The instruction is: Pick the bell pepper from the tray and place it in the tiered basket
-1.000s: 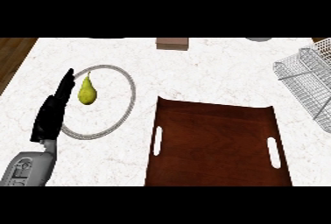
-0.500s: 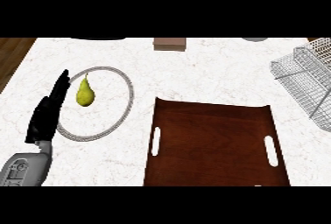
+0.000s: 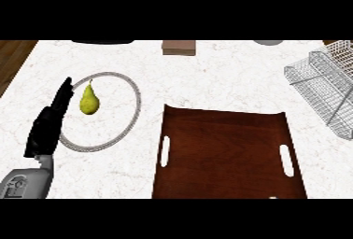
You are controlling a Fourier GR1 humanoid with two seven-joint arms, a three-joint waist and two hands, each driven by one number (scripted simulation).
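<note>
head view: left hand (image 3: 50,122) open, holding nothing, beside pear (image 3: 88,99) on plate (image 3: 135,110). tray (image 3: 224,158) bare, no pepper seen; grasp not begun, target must be located.

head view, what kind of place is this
Probably a kitchen counter: a white marbled worktop holding a brown wooden tray, a wire basket and a pear on a round plate. The left hand rests open beside it.
</note>
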